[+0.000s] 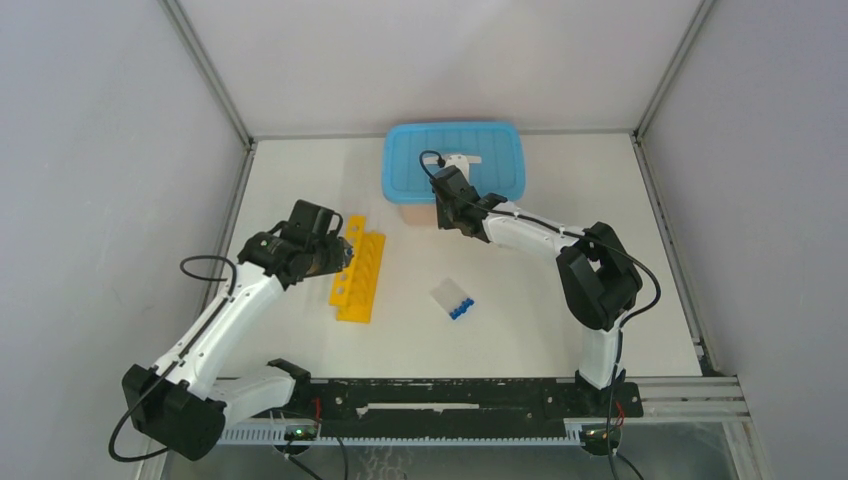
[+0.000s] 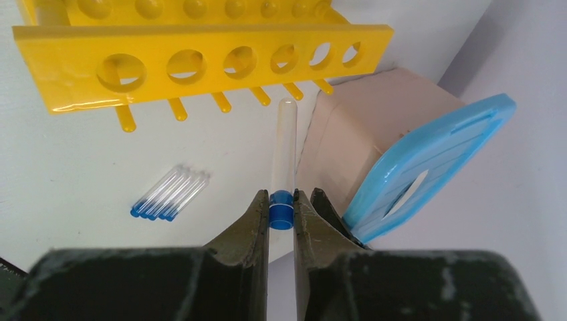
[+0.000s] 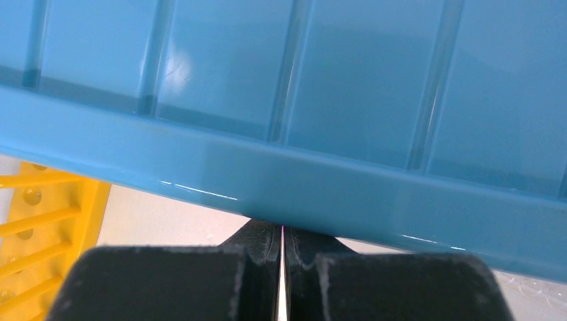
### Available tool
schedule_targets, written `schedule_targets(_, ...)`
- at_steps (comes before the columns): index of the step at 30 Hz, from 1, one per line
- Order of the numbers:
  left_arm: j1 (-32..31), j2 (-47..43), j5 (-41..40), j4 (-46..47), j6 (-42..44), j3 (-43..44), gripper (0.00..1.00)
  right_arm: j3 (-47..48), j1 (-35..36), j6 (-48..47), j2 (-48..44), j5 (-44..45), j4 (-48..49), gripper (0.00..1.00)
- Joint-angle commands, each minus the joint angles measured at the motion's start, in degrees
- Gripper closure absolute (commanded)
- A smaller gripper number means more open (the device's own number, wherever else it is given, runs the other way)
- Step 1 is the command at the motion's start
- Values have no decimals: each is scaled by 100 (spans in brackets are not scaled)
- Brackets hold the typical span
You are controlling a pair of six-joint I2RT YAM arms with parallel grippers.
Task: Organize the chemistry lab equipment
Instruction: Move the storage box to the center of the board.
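- Bare table (image 1: pixel 405 300) is seen open between the yellow rack (image 1: pixel 358 276) and the loose tubes (image 1: pixel 455 302).
- The rack's left side is crowded by the left gripper (image 2: pixel 281 204) and its held tube (image 2: pixel 284 147).
- The far middle is blocked by the blue lid (image 1: pixel 410 160), with the right gripper (image 3: pixel 283 229) seemingly wedged under its rim.

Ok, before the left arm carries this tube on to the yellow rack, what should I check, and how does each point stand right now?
1. Grip: left fingers are shut on the blue cap of the tube: ok.
2. Tube attitude: it sticks straight out from the fingers, rounded end toward the yellow rack: ok.
3. Lined up with a hole: cannot tell.
4. Target holes: the row facing the left wrist camera is empty: ok.
5. Spare tubes lie bundled on the table, off to the side: ok.
6. Right fingers are shut at the blue lid edge, away from the rack: ok. Whether they pinch the lid: cannot tell.
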Motion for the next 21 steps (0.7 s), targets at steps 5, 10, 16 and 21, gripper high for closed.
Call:
schedule_targets(5, 235, 209, 372, -189, -219, 6, 100, 222, -52, -39, -3, 37, 150, 95)
schedule_targets(10, 302, 267, 346, -209, -276, 68, 100, 230, -71, -41, 14, -13, 165, 95)
schedule_targets(16, 367, 327, 196, -135, -323, 150, 100, 235, -90, -41, 32, -45, 163, 95)
schedule_targets(21, 440, 410, 192, -131, -306, 277, 100, 235, -101, -42, 55, -60, 159, 95)
